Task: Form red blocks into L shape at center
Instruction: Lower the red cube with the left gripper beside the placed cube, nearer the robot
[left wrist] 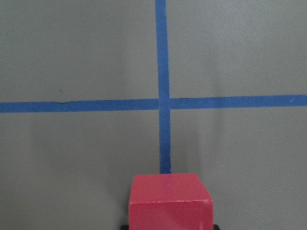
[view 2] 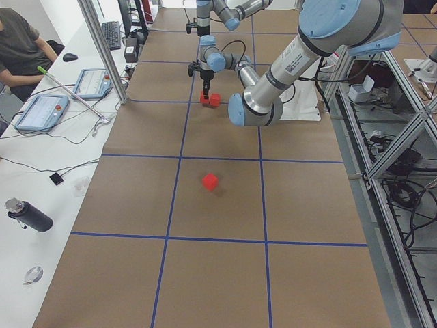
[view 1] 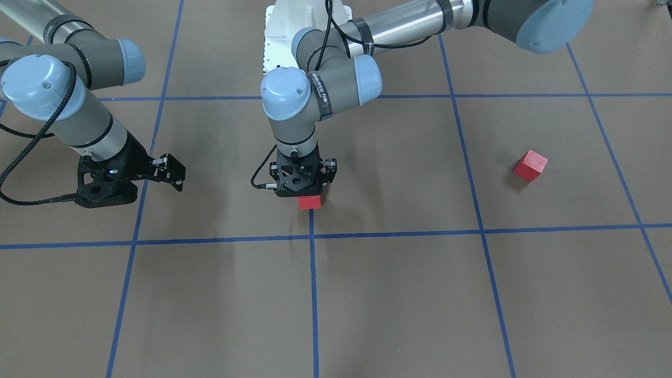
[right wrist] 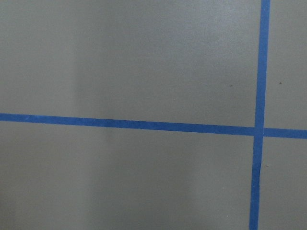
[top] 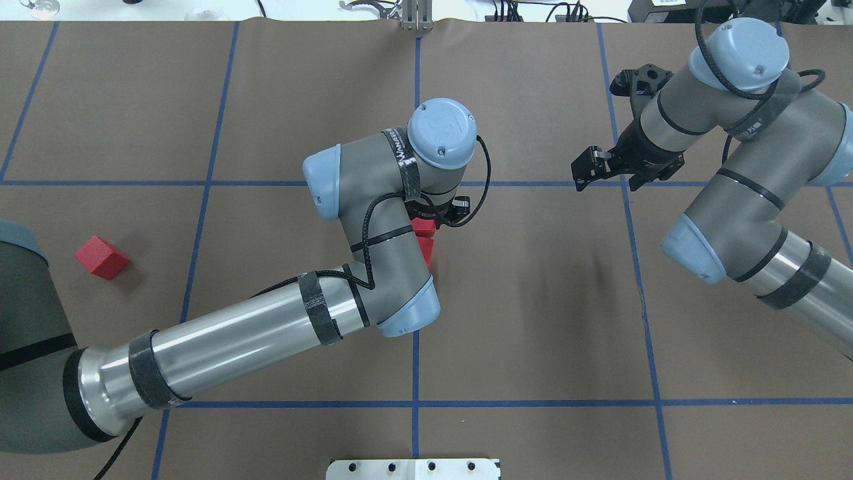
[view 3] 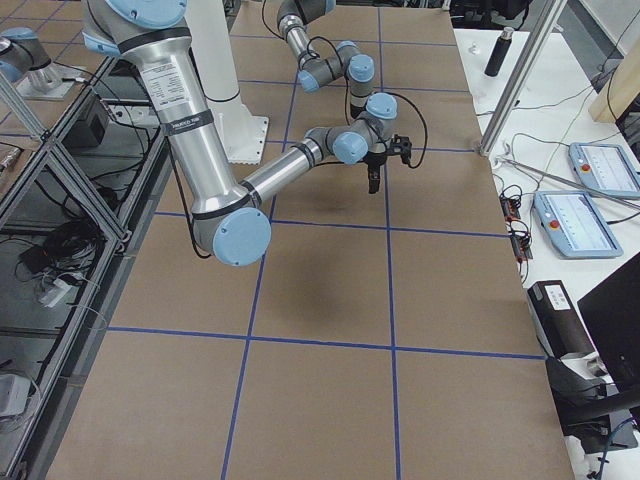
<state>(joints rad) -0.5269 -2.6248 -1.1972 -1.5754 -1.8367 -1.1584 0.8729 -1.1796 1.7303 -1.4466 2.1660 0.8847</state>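
Left gripper points straight down at the centre, its fingers flush against both sides of one red block, clamping it on the central blue tape line. Just behind, toward the robot, lies a second red block, apparently touching the first and partly hidden by the left forearm. The third red block rests alone, well apart, skewed to the grid. The right gripper hovers above the brown floor, jaws seemingly parted.
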